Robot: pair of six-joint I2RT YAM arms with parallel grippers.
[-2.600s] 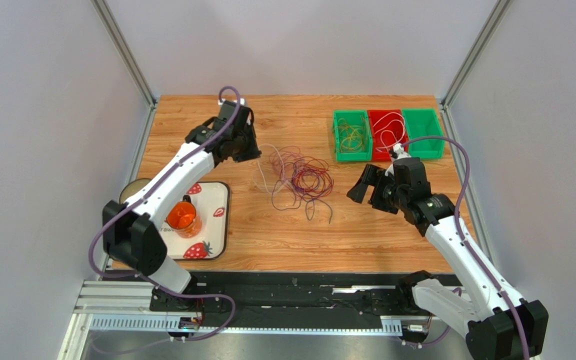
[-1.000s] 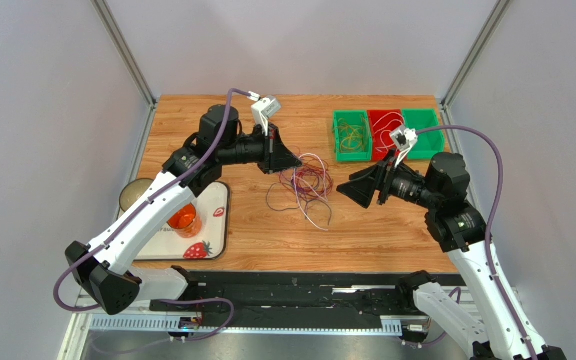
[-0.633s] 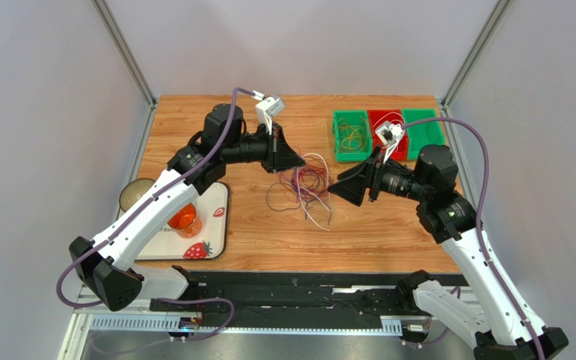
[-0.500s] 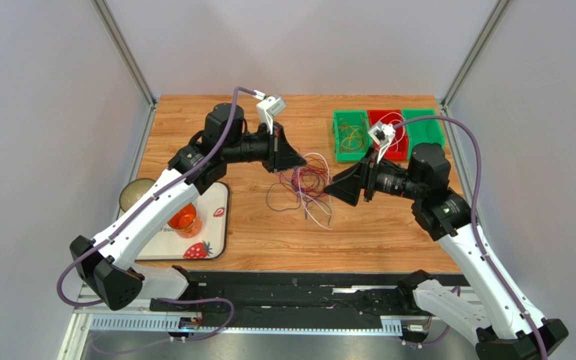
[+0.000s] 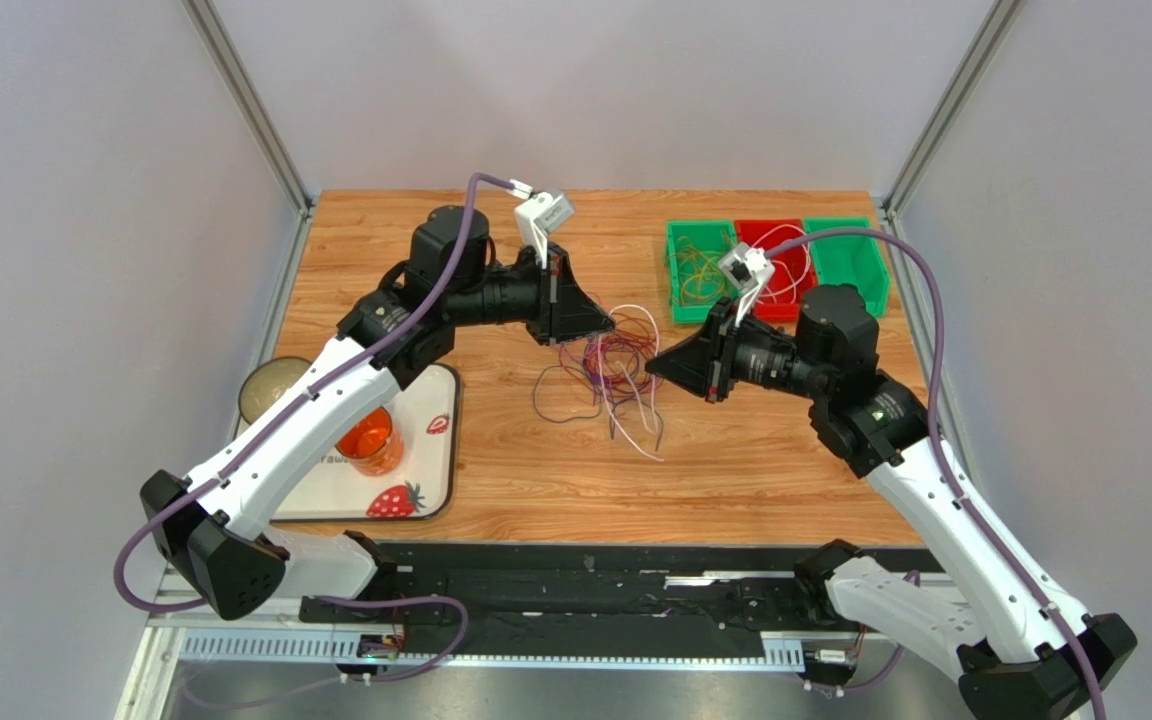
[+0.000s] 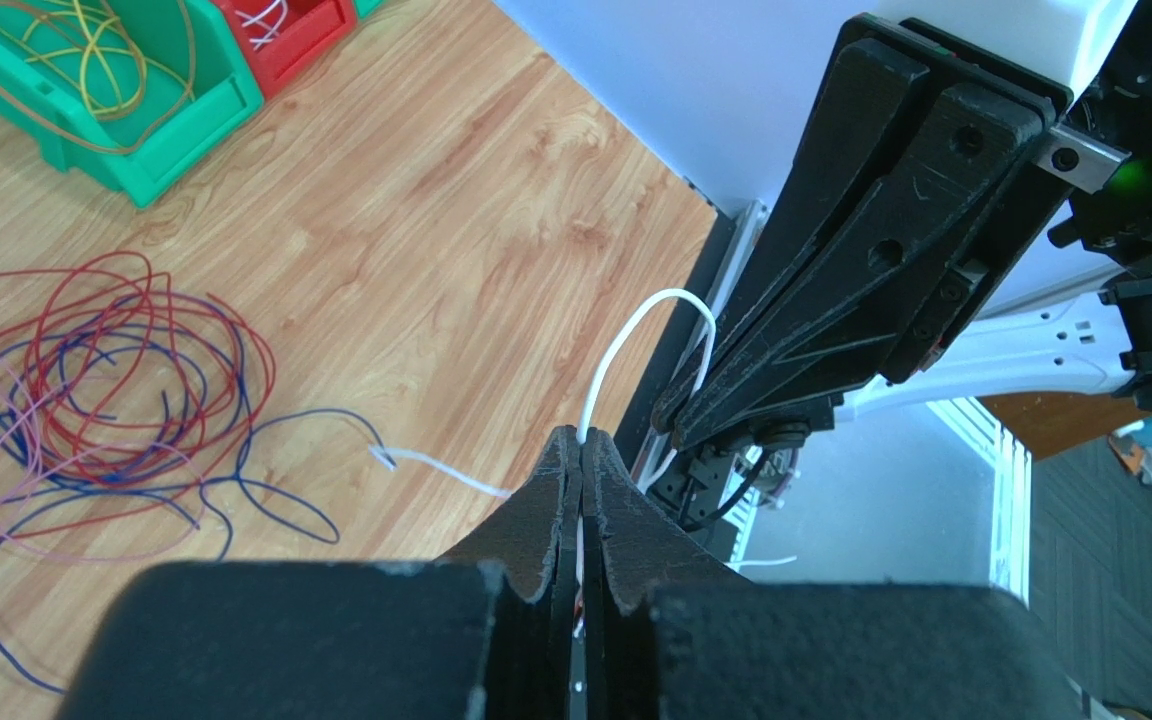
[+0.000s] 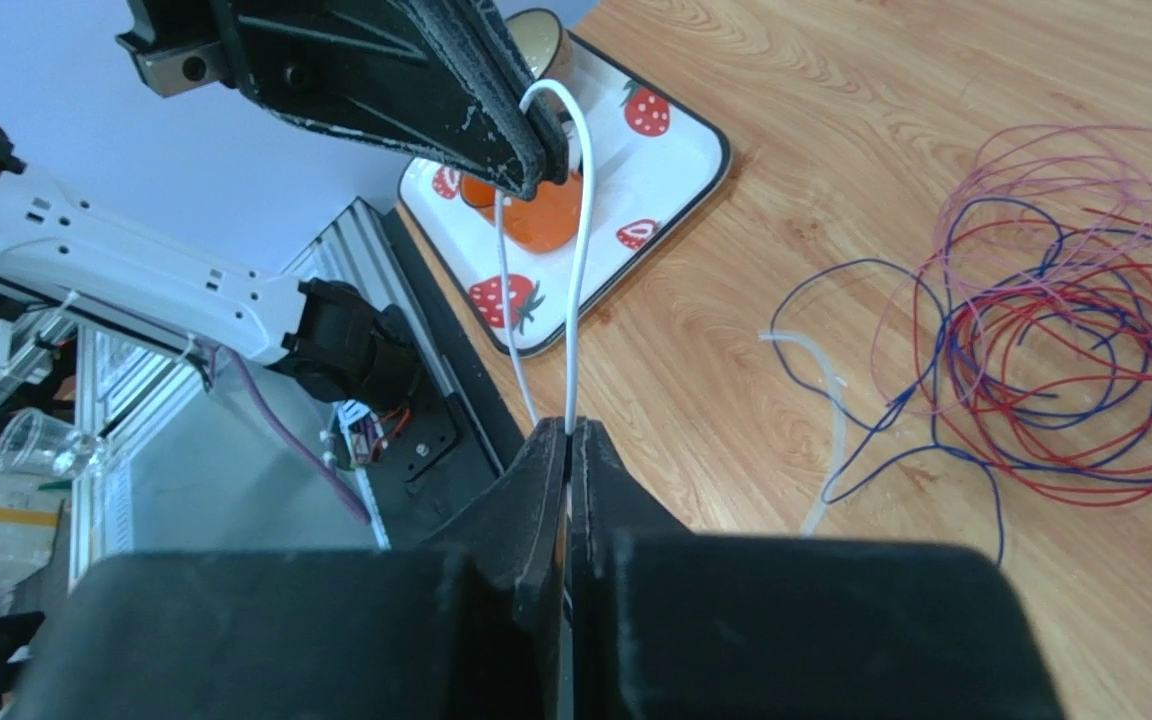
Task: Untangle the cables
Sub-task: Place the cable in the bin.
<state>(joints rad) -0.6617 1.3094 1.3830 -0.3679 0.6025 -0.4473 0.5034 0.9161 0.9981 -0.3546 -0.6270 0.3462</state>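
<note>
The cables (image 5: pixel 615 375) lie as a loose tangle of red, blue and pink loops mid-table, also visible as the tangle (image 6: pixel 102 383) and the tangle (image 7: pixel 1056 353) in the wrist views. One white cable (image 5: pixel 636 317) arcs up off the wood between both grippers. My left gripper (image 5: pixel 606 329) is shut on one stretch of this white cable (image 6: pixel 654 311). My right gripper (image 5: pixel 654 365) is shut on another stretch of the white cable (image 7: pixel 578 225), a short way from the left gripper (image 7: pixel 534 162). Both grippers hover above the tangle, tips facing each other.
A green bin (image 5: pixel 672 278) with yellow wires, a red bin (image 5: pixel 772 225) with white wires and another green bin (image 5: pixel 838 225) stand at the back right. A strawberry tray (image 5: pixel 425 458) with an orange cup (image 5: pixel 363 435) sits front left, beside a round bowl (image 5: pixel 267 393).
My right gripper moved left toward the left gripper and shut on the raised white cable. The left gripper, after lifting that cable from the tangle, has carried it higher and to the right.
</note>
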